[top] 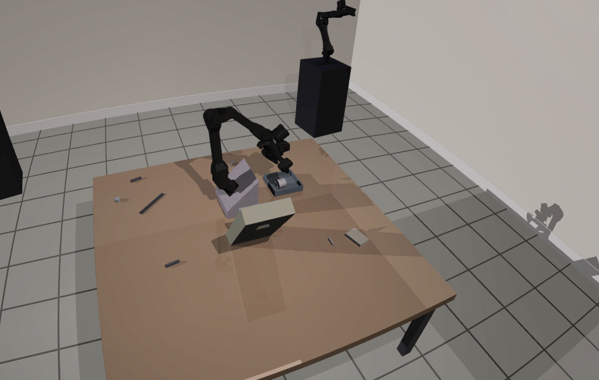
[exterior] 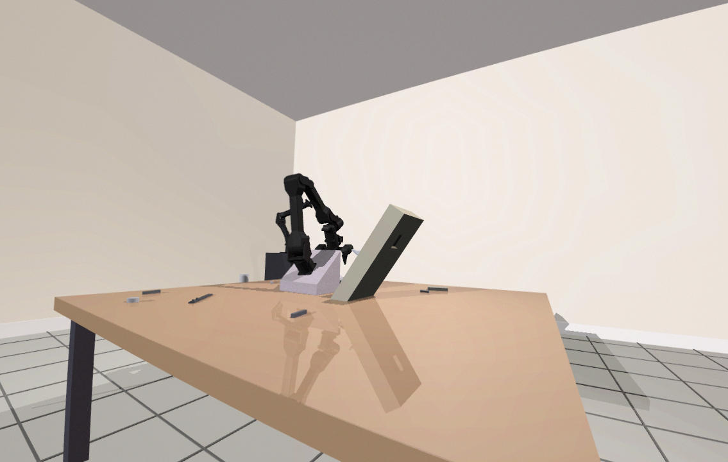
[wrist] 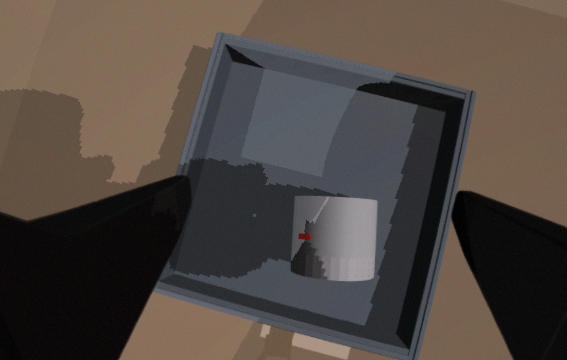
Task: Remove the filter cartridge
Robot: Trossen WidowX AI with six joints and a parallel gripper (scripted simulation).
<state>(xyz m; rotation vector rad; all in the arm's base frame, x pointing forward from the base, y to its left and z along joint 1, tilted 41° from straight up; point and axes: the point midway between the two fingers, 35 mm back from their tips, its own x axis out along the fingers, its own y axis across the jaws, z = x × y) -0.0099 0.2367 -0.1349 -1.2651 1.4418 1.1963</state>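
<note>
The filter cartridge (top: 281, 182) (wrist: 345, 235) is a light grey cylinder with a small red mark. It lies on its side in the tray, its slotted face hidden in the wrist view. The tray (top: 288, 190) (wrist: 308, 56) is blue-grey, square and low-walled. My gripper (top: 287, 170) (exterior: 346, 258) (wrist: 321, 196) is wide open, with nothing between the fingers. It is above the tray and apart from the cartridge. The service panel (top: 267, 208) (exterior: 371, 247) is a beige slab leaning on the table; its front face is hidden in the top and exterior views.
The arm's pale lilac base block (top: 243, 200) (exterior: 310, 285) stands between the panel and the tray's left side. A flat pale block (top: 356, 237) and a tiny bar (top: 330, 241) lie right of the panel. A long dark bar (top: 151, 203) and a short one (top: 172, 263) lie left.
</note>
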